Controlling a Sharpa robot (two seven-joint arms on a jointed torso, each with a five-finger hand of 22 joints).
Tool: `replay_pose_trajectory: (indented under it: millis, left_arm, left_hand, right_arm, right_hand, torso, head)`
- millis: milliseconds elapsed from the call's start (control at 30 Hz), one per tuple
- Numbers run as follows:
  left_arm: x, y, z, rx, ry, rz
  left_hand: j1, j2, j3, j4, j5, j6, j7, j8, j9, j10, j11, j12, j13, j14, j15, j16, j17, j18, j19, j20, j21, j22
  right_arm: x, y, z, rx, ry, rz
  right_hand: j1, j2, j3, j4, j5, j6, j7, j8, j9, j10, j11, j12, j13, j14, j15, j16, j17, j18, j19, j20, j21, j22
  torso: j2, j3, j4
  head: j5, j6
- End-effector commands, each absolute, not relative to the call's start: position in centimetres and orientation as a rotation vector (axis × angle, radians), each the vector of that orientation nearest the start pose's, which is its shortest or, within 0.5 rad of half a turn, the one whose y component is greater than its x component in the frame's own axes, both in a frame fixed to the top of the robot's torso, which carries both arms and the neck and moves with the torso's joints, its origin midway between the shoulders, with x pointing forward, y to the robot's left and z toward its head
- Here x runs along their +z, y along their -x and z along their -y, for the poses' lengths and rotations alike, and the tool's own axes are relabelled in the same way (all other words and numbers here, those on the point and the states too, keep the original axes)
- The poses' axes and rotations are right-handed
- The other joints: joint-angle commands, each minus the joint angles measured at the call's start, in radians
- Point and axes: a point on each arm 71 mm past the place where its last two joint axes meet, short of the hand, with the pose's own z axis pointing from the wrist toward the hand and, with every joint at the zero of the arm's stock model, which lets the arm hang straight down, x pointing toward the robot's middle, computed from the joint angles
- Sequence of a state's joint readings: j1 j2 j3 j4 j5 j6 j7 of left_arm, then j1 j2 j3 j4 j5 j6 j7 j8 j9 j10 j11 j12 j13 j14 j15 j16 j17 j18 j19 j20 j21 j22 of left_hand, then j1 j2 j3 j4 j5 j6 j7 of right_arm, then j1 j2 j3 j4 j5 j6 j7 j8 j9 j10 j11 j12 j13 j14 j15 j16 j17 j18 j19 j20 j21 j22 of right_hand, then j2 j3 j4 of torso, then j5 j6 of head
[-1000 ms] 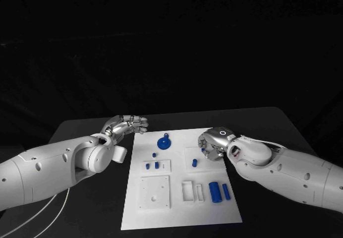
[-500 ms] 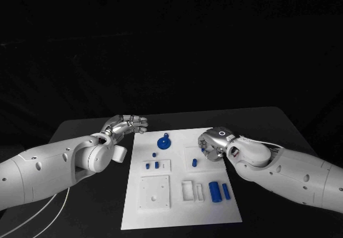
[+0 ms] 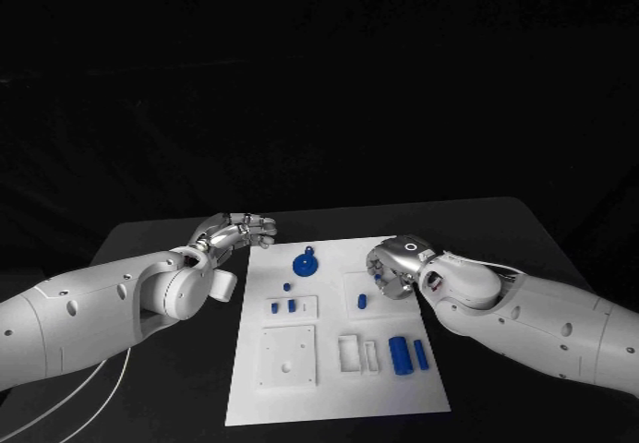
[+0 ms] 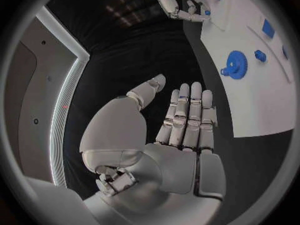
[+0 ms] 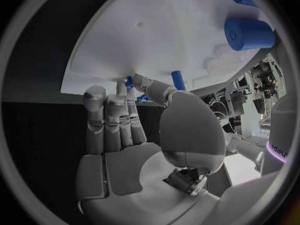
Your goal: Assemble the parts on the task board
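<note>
The task board (image 3: 340, 332) lies lengthwise in the middle of the table (image 3: 493, 231) in the head view, its long axis running away from the robot. On it sit a blue gear (image 3: 307, 267) at the far end, small blue pegs (image 3: 283, 307) left of centre, two blue pegs (image 3: 362, 301) right of centre, and two blue cylinders (image 3: 407, 355) near the right edge. The right hand (image 3: 394, 269) hovers over the board's far right part, just beside those two pegs and nearer to the parts than the other hand. The left hand (image 3: 240, 231) hangs off the board's far left corner, over the table.

In the left wrist view, the left hand (image 4: 178, 130) is flat, its fingers straight and side by side, empty; the gear (image 4: 235, 65) lies ahead and to the side of the fingertips.

In the right wrist view, the right hand (image 5: 134, 130) is extended and holds nothing, fingertips close to the board's surface by a small blue peg (image 5: 179, 80); a larger cylinder (image 5: 249, 34) lies farther off.
</note>
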State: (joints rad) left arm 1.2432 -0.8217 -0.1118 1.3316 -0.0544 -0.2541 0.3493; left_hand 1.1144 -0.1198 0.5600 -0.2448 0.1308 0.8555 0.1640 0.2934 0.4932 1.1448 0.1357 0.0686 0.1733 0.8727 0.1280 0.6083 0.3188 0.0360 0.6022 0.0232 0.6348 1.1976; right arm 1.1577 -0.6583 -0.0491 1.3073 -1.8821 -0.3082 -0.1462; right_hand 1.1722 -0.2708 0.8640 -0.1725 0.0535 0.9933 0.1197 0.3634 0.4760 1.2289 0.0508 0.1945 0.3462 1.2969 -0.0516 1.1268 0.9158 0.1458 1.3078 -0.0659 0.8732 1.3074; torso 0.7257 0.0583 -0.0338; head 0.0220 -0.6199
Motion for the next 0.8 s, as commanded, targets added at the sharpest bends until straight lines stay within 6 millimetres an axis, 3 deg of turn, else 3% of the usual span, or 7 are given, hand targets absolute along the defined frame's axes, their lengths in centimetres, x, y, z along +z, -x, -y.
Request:
replay_pose_trajectory:
  millis: [33,100,133,200,800]
  left_arm:
    - [-19.36,-52.07,-25.50,-1.394,1.083,-1.468]
    - [-19.36,-52.07,-25.48,-1.394,1.083,-1.468]
    - [-19.36,-52.06,-25.47,-1.395,1.083,-1.469]
    - [-19.37,-52.06,-25.47,-1.393,1.084,-1.469]
    - [-19.39,-52.10,-25.54,-1.386,1.086,-1.466]
  left_hand:
    - [-0.011,0.002,-0.008,-0.001,-0.004,-0.001,0.007,0.004,-0.001,0.000,0.004,0.002,-0.002,0.006,-0.001,-0.007,0.001,0.015,0.004,0.004,-0.006,0.001]
    - [-0.011,0.002,-0.008,-0.001,-0.005,-0.001,0.007,0.004,-0.001,0.000,0.004,0.002,-0.002,0.006,-0.001,-0.007,0.002,0.015,0.005,0.004,-0.006,0.001]
    - [-0.011,0.002,-0.008,-0.001,-0.005,-0.001,0.007,0.005,-0.001,0.000,0.004,0.002,-0.002,0.007,-0.001,-0.007,0.003,0.015,0.005,0.004,-0.006,0.002]
    - [-0.012,0.002,-0.008,0.000,-0.005,-0.001,0.006,0.005,-0.001,0.000,0.004,0.002,-0.003,0.008,-0.002,-0.007,0.003,0.015,0.006,0.004,-0.006,0.002]
    - [-0.010,0.002,-0.008,-0.001,-0.004,0.000,0.006,0.007,-0.002,0.003,0.004,0.002,-0.007,0.019,-0.006,-0.010,0.013,0.016,0.012,0.001,-0.006,0.004]
  right_arm:
    - [-22.90,-50.72,16.16,0.357,0.554,-1.588]
    - [-22.95,-50.71,16.14,0.348,0.555,-1.587]
    - [-22.95,-50.68,16.09,0.344,0.556,-1.585]
    - [-22.97,-50.62,15.92,0.344,0.559,-1.583]
    - [-22.79,-50.56,15.93,0.318,0.552,-1.552]
  right_hand:
    - [0.000,0.009,0.005,-0.002,-0.004,0.006,0.001,0.003,0.001,0.006,0.000,0.004,0.001,-0.001,-0.009,0.006,-0.002,0.116,0.006,-0.001,-0.002,0.013]
    - [0.001,0.010,0.006,-0.003,-0.004,0.007,0.000,0.004,0.001,0.007,0.000,0.005,0.001,-0.001,-0.010,0.006,-0.002,0.116,0.006,-0.001,-0.002,0.013]
    - [0.024,0.030,0.026,-0.012,-0.004,0.030,-0.009,0.016,0.006,0.032,-0.008,0.017,0.009,-0.001,-0.018,0.006,-0.002,0.116,0.004,-0.003,-0.002,0.013]
    - [0.024,0.031,0.033,-0.015,-0.004,0.040,-0.013,0.020,0.008,0.041,-0.014,0.022,0.015,0.000,-0.023,0.006,-0.002,0.116,0.005,-0.003,-0.001,0.014]
    - [0.011,0.027,0.062,-0.027,-0.004,0.069,-0.025,0.028,0.018,0.069,-0.027,0.033,0.045,0.009,-0.036,0.005,-0.006,0.116,0.015,-0.008,0.005,0.017]
  torso:
    - [0.000,0.0000,0.0008]
    - [0.000,0.0002,0.0002]
    - [0.000,0.0001,0.0004]
    - [0.001,0.0000,0.0009]
    - [0.000,0.0006,-0.0001]
  head:
    - [-0.002,-0.001]
    - [-0.002,-0.001]
    - [-0.002,-0.003]
    - [-0.005,-0.003]
    - [-0.006,-0.007]
